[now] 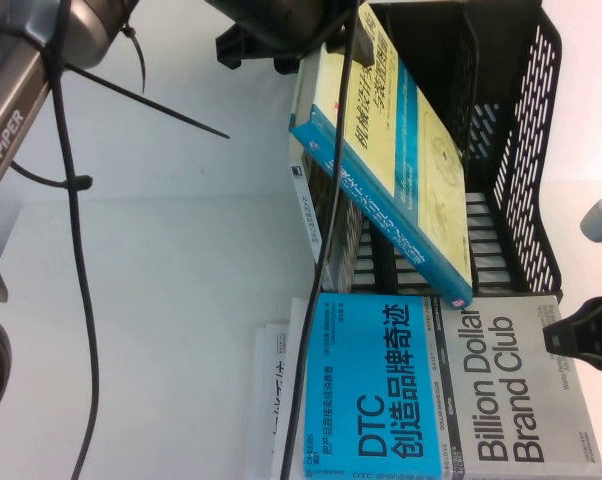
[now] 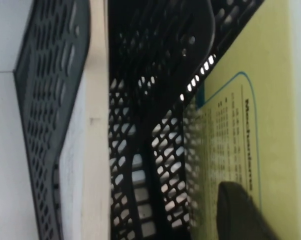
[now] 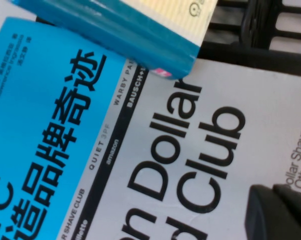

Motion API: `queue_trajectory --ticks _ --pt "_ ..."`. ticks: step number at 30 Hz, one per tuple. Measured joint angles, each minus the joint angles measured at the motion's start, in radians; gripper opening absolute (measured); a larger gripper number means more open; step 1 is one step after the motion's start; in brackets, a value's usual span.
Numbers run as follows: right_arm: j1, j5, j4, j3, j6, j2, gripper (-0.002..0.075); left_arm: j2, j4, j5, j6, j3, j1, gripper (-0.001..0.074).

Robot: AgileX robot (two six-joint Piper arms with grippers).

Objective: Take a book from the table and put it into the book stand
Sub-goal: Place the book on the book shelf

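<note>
Currently my left tool (image 1: 316,45) clamps the book (image 1: 396,165), heavy, stiff and slick, at its 12 o'clock edge, tilted into the book stand (image 1: 516,150); right tool (image 1: 586,335) at 4 o'clock, shut.

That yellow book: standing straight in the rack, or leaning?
Leaning: the yellow book tilts across the black rack, its lower corner overhanging the blue-and-grey book.
</note>
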Motion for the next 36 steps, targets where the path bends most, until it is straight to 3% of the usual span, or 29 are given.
queue_trajectory --ticks 19,36 --pt "0.000 0.021 0.004 0.000 0.024 0.000 -0.0002 0.013 0.100 -0.120 0.012 0.000 -0.011 0.0192" --pt "0.000 0.030 0.037 0.000 0.032 0.011 -0.0002 0.025 0.148 -0.089 -0.033 0.000 -0.054 0.0192"
